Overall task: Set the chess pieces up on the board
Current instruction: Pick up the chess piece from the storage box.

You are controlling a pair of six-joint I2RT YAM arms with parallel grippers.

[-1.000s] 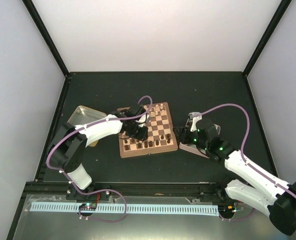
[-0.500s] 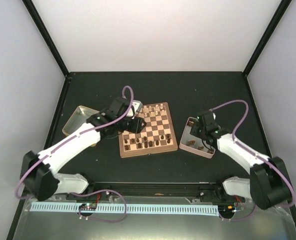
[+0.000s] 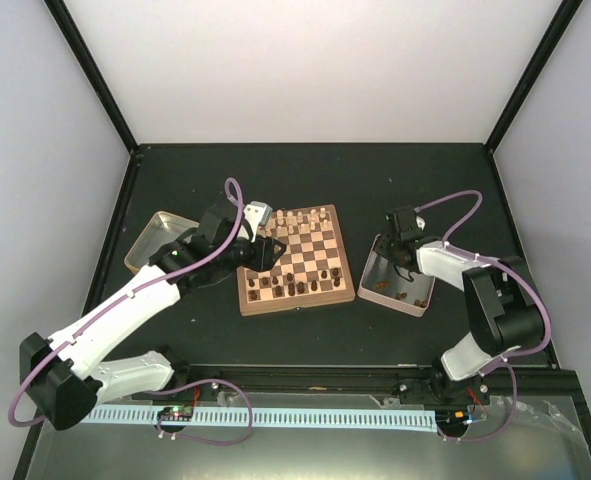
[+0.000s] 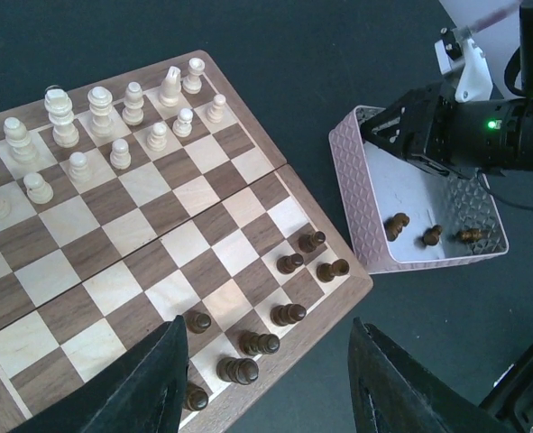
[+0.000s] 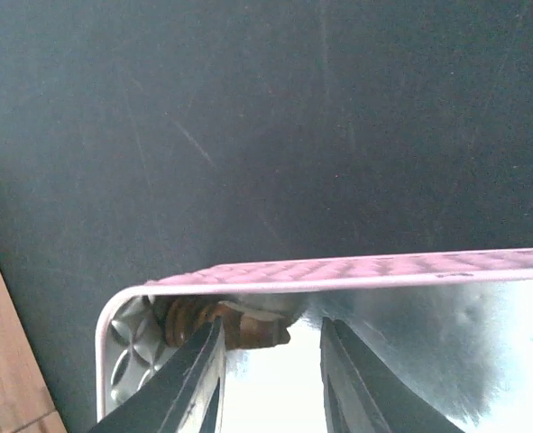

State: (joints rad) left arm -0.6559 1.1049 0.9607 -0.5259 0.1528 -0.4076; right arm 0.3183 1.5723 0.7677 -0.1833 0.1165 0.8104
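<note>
Right gripper (image 5: 271,329), jaws apart and empty, reaches into a corner of the pink tray (image 5: 356,271), where a dark chess piece (image 5: 234,327) lies on its side against the wall. Closing here could catch the wall or squirt the piece away. The board (image 3: 295,262), partly set, sits just beside the tray; beyond it the left gripper (image 4: 266,361) hangs half open, empty. A second earlier the right gripper hovered at the tray's edge by the board, the left over the board.
</note>
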